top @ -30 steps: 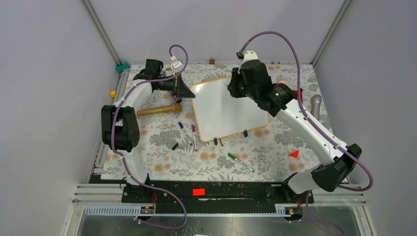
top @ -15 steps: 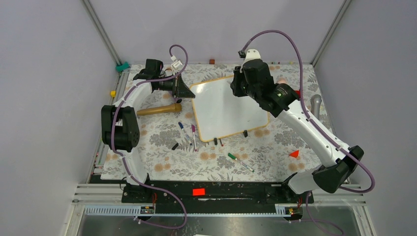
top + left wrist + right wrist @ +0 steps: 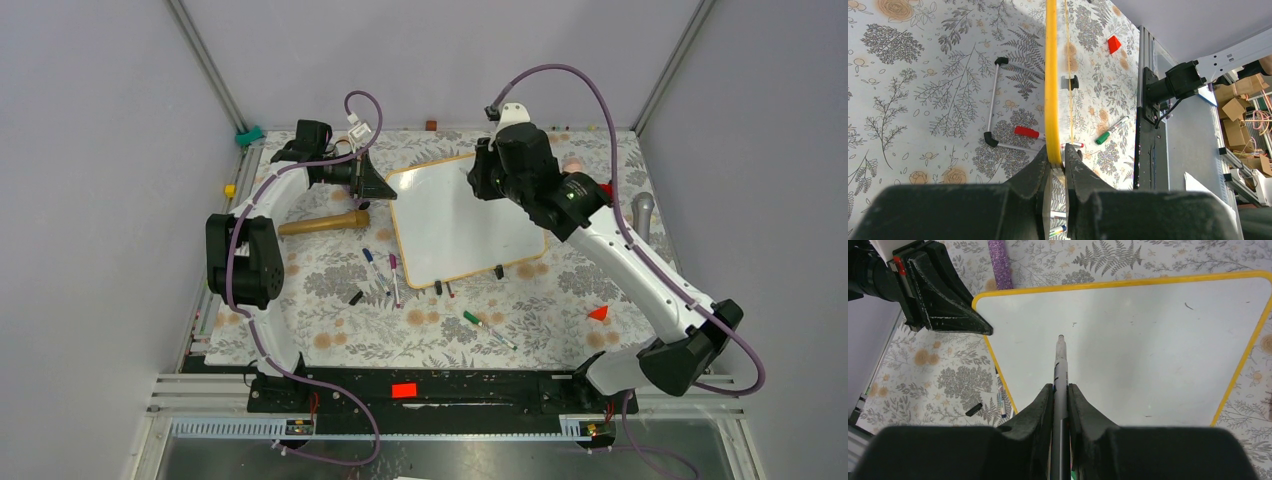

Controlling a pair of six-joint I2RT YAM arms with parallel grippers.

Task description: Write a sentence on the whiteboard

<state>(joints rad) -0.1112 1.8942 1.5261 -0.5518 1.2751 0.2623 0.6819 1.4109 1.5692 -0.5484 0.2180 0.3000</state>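
**Desk** (image 3: pixel 330 335): rectangular, with metal rails along the sides. It was covered in a matt cloth printed with grey ferns and tan flowers. The widest stretches of bare cloth lay at the near left and near right, by the arm bases.

**Board** (image 3: pixel 450 235): large, glossy and white, with rounded corners and a thin yellow-orange frame. It lay at the far middle of the desk, askew to the desk's edges, with a few tiny dark flecks on its face. Small black caps and loose pens crowded its near edge.

**Left tool** (image 3: pixel 1057 159): black, with wedge-shaped fingers. It was pinched tight on the board's frame at the far-left corner.

**Right tool** (image 3: pixel 1060 389): black fingers clamped on a marker, above the board's far half and well inside the frame.

**Stick** (image 3: pixel 322 224): round and wooden, left of the board and apart from it.

**Marker** (image 3: pixel 1060 357): slim grey barrel, uncapped tip aimed at the board's face. Contact could not be told.

**Green pen** (image 3: pixel 473 319): lay on the cloth near of the board.

**Purple pen** (image 3: pixel 393 268): lay just beside the board's near-left corner.

**Cone** (image 3: pixel 599 313): small and red, at the near right, well apart from the board.
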